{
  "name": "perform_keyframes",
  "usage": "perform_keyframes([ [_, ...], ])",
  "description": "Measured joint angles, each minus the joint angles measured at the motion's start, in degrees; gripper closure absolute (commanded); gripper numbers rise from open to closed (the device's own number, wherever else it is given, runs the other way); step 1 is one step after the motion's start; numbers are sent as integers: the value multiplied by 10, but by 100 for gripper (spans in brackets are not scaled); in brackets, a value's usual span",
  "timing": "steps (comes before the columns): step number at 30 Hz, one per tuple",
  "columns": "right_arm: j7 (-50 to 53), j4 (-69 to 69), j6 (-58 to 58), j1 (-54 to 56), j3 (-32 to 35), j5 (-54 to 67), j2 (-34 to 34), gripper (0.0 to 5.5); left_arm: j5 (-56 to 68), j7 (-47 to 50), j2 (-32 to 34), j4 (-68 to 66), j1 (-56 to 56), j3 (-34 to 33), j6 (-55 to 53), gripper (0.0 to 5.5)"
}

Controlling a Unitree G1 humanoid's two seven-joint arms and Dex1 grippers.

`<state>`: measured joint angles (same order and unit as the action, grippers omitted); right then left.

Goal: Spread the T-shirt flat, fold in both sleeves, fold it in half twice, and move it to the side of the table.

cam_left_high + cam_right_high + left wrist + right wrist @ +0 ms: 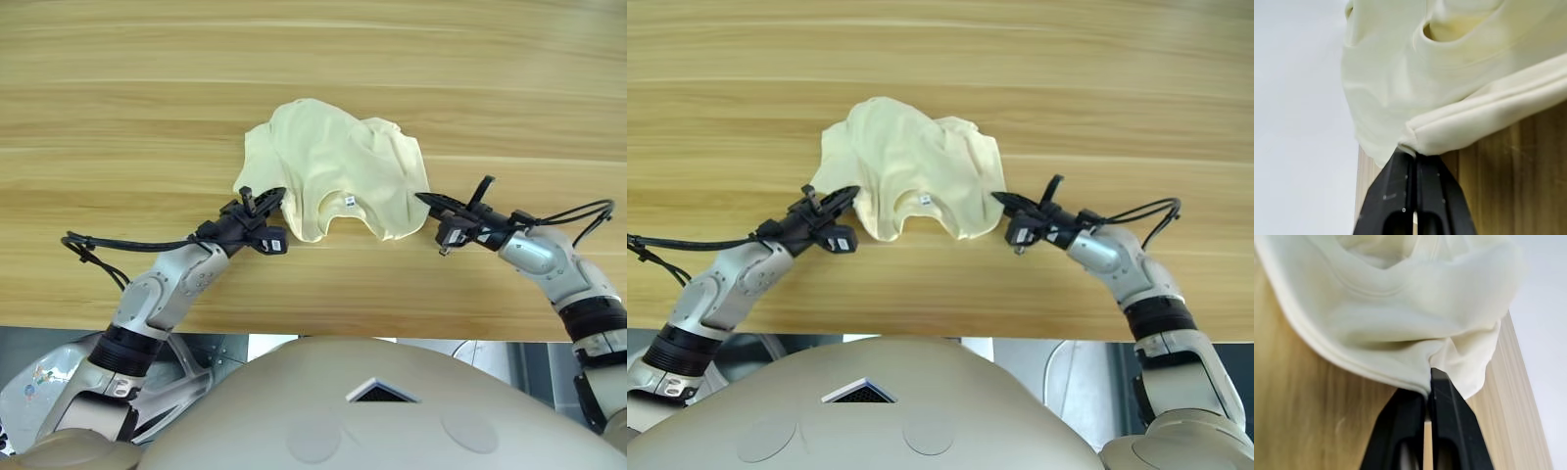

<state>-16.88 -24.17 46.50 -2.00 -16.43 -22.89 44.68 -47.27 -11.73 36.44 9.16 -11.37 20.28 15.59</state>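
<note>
1. Here, we found the cream T-shirt (pixel 338 162) bunched up rather than flat, with the wooden worktop (pixel 127 88) beneath it.
2. The left gripper (pixel 277 194) sat at the T-shirt's near left corner, and its jaws were pinched tight on a rolled fold of the fabric's edge.
3. The right gripper (pixel 423 197) sat at the T-shirt's near right corner, its jaws likewise clamped on a tuck of cloth.
4. Between the two grips, the T-shirt's near edge curved in an arch, and we noted a small label (pixel 350 201) just inside that arch.
5. The T-shirt's far part was heaped in soft folds.
6. We could not tell whether the held corners were raised off the worktop.
</note>
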Motion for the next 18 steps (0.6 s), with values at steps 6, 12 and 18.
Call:
perform_keyframes([
  [6, 6, 71, -2, -97, 59, 84, 13, 549, 188, -27, 5, -11, -44, -32, 81, 550],
  [12, -62, 236, 42, -278, 164, 325, 84, 549, 425, -78, 76, -1, -106, -101, 249, 550],
  [18, -117, 336, 80, -407, 222, 496, 79, 549, 720, -188, 125, 31, -186, -155, 317, 550],
])
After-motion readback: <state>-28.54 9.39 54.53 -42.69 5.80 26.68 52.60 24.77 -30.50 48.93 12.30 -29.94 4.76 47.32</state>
